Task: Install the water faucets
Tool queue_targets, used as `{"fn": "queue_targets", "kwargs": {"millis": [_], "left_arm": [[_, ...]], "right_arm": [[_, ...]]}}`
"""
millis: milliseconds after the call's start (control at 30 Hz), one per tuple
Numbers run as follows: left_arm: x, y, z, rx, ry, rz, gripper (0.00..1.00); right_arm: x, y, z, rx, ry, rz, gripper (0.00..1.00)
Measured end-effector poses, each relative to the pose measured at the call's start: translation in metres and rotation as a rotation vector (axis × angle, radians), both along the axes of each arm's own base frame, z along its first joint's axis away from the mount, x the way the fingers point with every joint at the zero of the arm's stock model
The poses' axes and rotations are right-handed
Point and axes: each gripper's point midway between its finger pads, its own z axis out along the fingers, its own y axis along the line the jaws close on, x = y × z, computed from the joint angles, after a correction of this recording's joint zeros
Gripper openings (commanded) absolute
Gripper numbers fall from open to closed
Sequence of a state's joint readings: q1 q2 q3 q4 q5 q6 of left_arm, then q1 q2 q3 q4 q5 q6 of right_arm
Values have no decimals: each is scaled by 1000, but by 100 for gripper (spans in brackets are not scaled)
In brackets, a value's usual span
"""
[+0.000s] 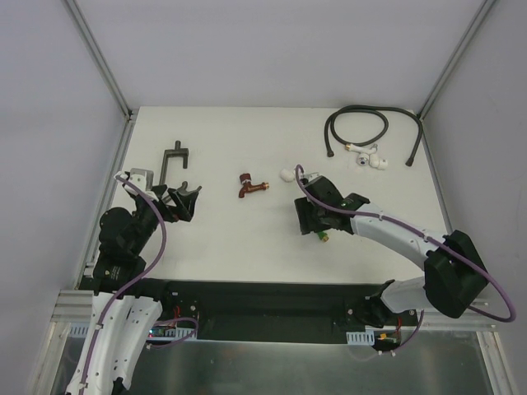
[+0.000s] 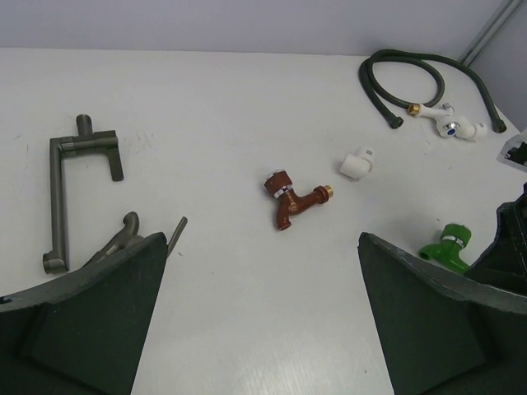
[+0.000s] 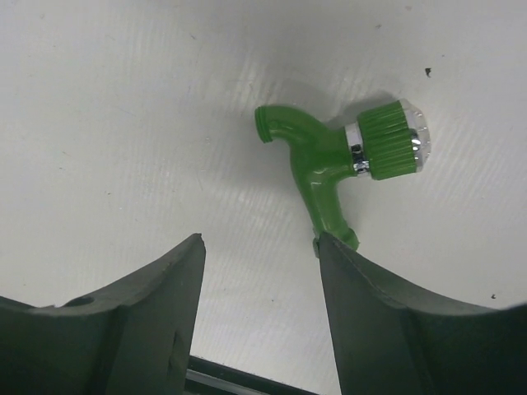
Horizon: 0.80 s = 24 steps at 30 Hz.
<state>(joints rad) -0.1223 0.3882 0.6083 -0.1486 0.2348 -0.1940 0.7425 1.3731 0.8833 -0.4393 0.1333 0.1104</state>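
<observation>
The green faucet (image 3: 329,156) lies flat on the white table, and one end of it sits right at the tip of my right gripper's right finger. In the top view only a bit of it (image 1: 323,236) shows under the gripper; it also shows in the left wrist view (image 2: 445,247). My right gripper (image 3: 259,243) is open and empty, low over the table (image 1: 317,220). The dark red faucet (image 1: 249,186) with a brass end lies mid-table (image 2: 290,200). My left gripper (image 1: 183,202) is open and empty at the left, well short of the red faucet (image 2: 262,239).
A grey metal pipe bracket (image 1: 174,156) lies at the left, close to my left gripper (image 2: 62,189). A white elbow fitting (image 1: 286,174) lies right of the red faucet. A black hose (image 1: 358,123) and a white faucet lie at the back right.
</observation>
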Motion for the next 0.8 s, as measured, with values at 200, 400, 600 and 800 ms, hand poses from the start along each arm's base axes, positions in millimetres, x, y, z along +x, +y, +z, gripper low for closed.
{"fn": "queue_targets", "kwargs": {"millis": [200,400,600,800], "left_arm": [[1,1,-1,1,5,7,99],[2,3,-2,1,7,14,99],[5,4,-5,3,23,19,99],[6,6,-5,2,24,27,99]], "right_arm": [[4,-23,-12,-51,8,-25,57],[2,-33,-32,-93,54,-24,56],[-2,-26,-52,-93,116,11,47],[-4,-25,-59,-92,129,36,30]]}}
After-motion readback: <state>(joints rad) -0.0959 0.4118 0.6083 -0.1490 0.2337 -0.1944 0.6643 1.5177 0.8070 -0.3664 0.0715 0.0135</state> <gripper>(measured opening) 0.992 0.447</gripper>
